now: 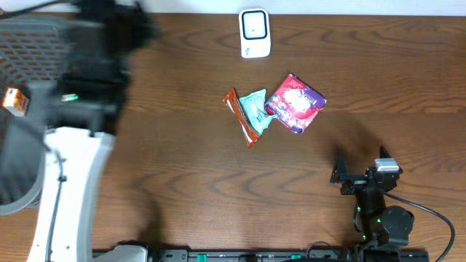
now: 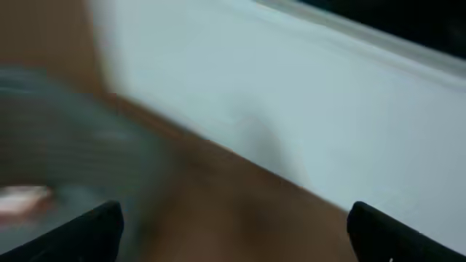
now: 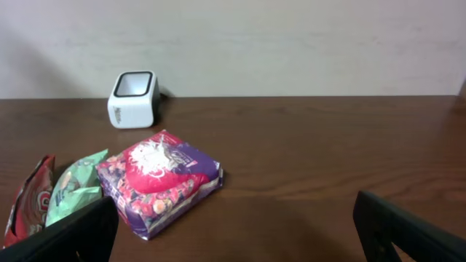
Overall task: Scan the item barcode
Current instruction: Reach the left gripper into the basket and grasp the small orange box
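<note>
The white barcode scanner (image 1: pixel 254 33) (image 3: pixel 132 99) stands at the table's far edge. Three items lie together mid-table: a purple and red candy bag (image 1: pixel 295 102) (image 3: pixel 159 179), a teal packet (image 1: pixel 256 108) (image 3: pixel 75 185) and a red-brown bar (image 1: pixel 240 116) (image 3: pixel 28 198). My right gripper (image 1: pixel 360 166) (image 3: pixel 237 233) rests low at the near right, open and empty, facing the bag from a distance. My left arm (image 1: pixel 95 65) is a blur over the left side. The left gripper (image 2: pixel 237 233) is open with nothing between its fingers.
A grey mesh basket (image 1: pixel 22 51) sits at the far left with an orange item (image 1: pixel 14 100) inside. In the left wrist view it is a blurred grey shape (image 2: pixel 65 124) before a pale wall (image 2: pixel 306 94).
</note>
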Motion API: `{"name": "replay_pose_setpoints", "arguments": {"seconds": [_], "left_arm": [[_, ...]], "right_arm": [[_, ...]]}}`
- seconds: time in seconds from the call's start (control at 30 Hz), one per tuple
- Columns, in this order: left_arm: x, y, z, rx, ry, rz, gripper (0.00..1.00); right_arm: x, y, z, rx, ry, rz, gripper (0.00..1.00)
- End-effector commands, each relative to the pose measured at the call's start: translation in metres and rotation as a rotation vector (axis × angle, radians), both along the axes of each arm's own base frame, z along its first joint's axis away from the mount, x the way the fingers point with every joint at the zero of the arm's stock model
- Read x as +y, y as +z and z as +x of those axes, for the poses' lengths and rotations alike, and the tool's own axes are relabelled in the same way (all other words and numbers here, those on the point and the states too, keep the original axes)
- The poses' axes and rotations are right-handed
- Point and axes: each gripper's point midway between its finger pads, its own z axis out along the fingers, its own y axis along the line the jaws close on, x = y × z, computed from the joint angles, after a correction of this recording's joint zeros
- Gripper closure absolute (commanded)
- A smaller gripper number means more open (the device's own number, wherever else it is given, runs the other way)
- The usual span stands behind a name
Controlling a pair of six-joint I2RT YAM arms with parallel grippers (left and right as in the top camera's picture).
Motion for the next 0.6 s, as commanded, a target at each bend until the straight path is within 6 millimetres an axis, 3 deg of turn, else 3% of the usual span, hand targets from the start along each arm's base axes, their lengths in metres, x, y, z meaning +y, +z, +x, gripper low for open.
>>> {"name": "replay_pose_setpoints", "arguments": {"seconds": [0.0, 0.1, 0.2, 0.23, 0.37, 0.57], "left_arm": [[0.131, -0.012, -0.03, 0.076, 0.374, 0.106, 0.02], [0.203, -0.027, -0.053, 0.113, 0.542, 0.09, 0.02], [0.244, -0.047, -0.065, 0.151, 0.584, 0.04, 0.01], [0.262, -0.063, -0.067, 0.171, 0.575, -0.006, 0.04], [0.286, -0.103, -0.062, 0.234, 0.519, -0.083, 0.08], [0.285, -0.171, -0.031, 0.425, 0.296, -0.045, 0.08]], "right_arm": [[0.002, -0.001, 0.0, 0.003, 0.009, -0.018, 0.01], [0.002, -0.001, 0.0, 0.003, 0.009, -0.018, 0.01], [0.002, -0.001, 0.0, 0.003, 0.009, -0.018, 0.01], [0.002, -0.001, 0.0, 0.003, 0.009, -0.018, 0.01], [0.002, -0.001, 0.0, 0.003, 0.009, -0.018, 0.01], [0.002, -0.001, 0.0, 0.003, 0.009, -0.018, 0.01]]}}
